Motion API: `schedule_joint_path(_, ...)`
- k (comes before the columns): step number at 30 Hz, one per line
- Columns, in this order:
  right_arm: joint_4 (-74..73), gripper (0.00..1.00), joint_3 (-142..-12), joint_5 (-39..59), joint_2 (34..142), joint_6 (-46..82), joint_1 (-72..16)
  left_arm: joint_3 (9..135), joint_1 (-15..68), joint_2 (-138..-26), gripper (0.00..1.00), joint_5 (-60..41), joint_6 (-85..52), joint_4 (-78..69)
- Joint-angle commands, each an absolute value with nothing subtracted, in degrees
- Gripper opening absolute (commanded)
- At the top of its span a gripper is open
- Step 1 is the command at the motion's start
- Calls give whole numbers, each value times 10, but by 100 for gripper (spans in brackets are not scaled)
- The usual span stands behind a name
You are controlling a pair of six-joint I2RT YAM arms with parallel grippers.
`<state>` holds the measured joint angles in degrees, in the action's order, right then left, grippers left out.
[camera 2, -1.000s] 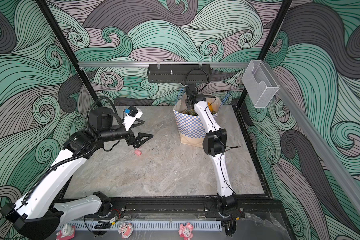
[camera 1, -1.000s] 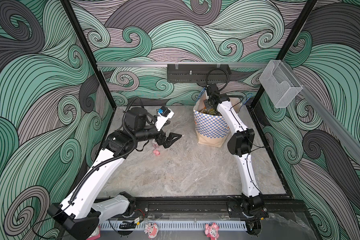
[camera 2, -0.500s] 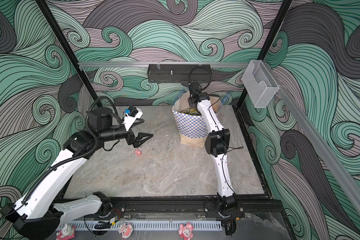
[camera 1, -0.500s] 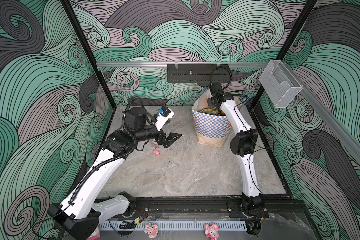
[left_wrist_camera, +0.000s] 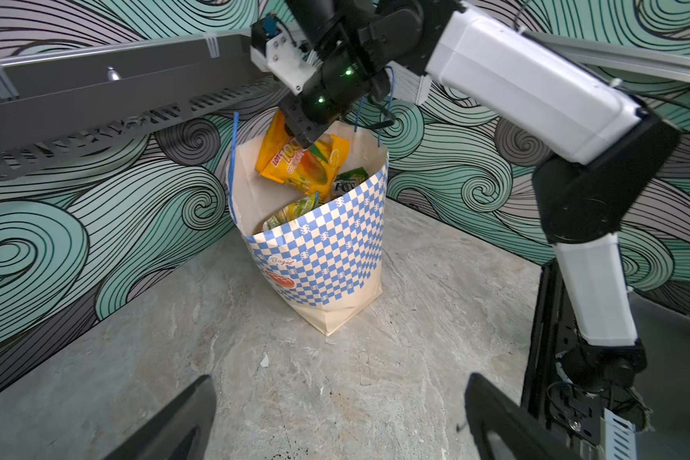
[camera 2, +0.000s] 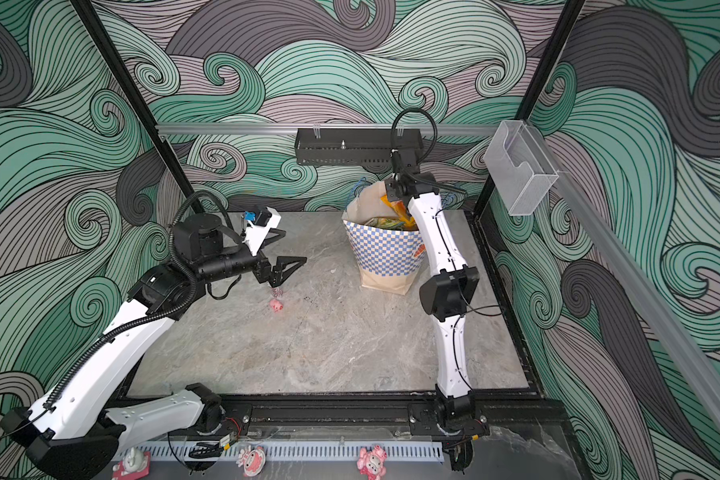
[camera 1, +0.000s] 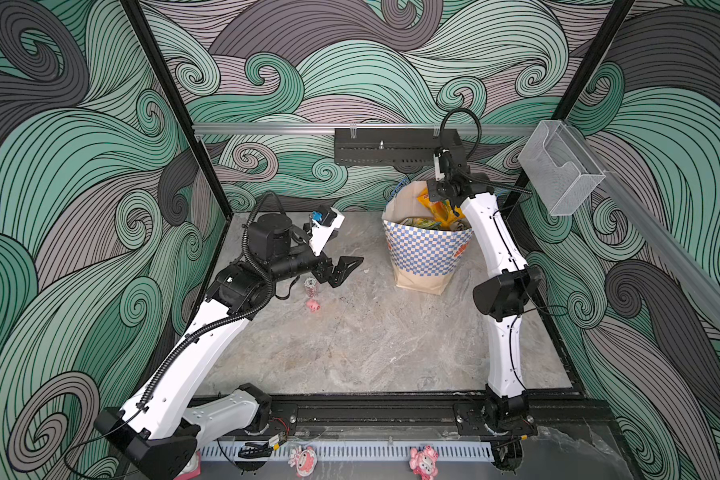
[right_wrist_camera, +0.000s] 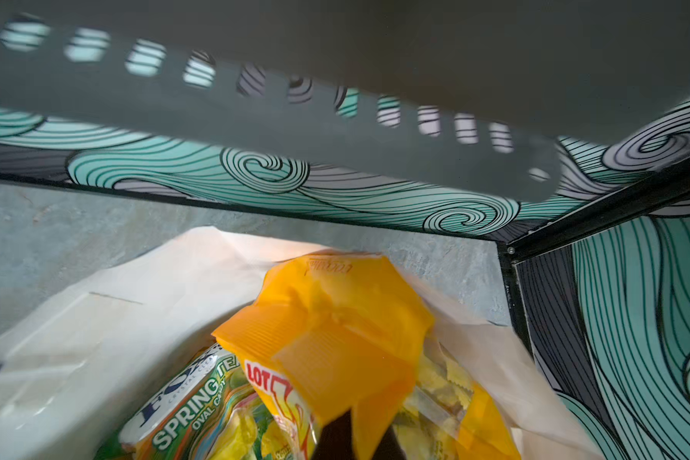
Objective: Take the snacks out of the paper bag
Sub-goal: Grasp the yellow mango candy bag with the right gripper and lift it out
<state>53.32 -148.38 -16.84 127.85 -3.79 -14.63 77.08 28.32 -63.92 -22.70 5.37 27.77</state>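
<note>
The paper bag (camera 1: 427,257) is stood upright at the rear of the table (camera 1: 371,345). An orange-yellow packet (left_wrist_camera: 295,161) is pinched at its top by the right gripper (left_wrist_camera: 309,141) and held partly above the rim. Inside, green-yellow packets (right_wrist_camera: 184,406) are seen. The left gripper (camera 1: 341,272) is spread wide and empty, apart from the bag.

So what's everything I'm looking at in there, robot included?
paper bag: one, cream with blue checks, back right of the table
orange-yellow packet: one, half out of the bag's mouth
green-yellow packets: at least two, inside the bag
pink pig: one, on the table, left of centre
cartoon toys: three, pink-white, front edge
clear holder: one, right rail
black tray: one, back rail
left gripper: open, empty
right gripper: shut on the orange-yellow packet
</note>
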Motion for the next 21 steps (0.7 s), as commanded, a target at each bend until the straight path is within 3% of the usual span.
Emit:
schedule_joint_path(1,481,0,-1503,-180,1219,-25,-150,788,285,-639,99,-185,22,254)
schedule_joint_path(15,429,0,-1542,-120,1130,0,-154,819,285,-651,99,-208,11,258)
schedule_joint_path(21,452,0,-1528,-25,1048,87,-159,831,285,-650,99,-230,23,260)
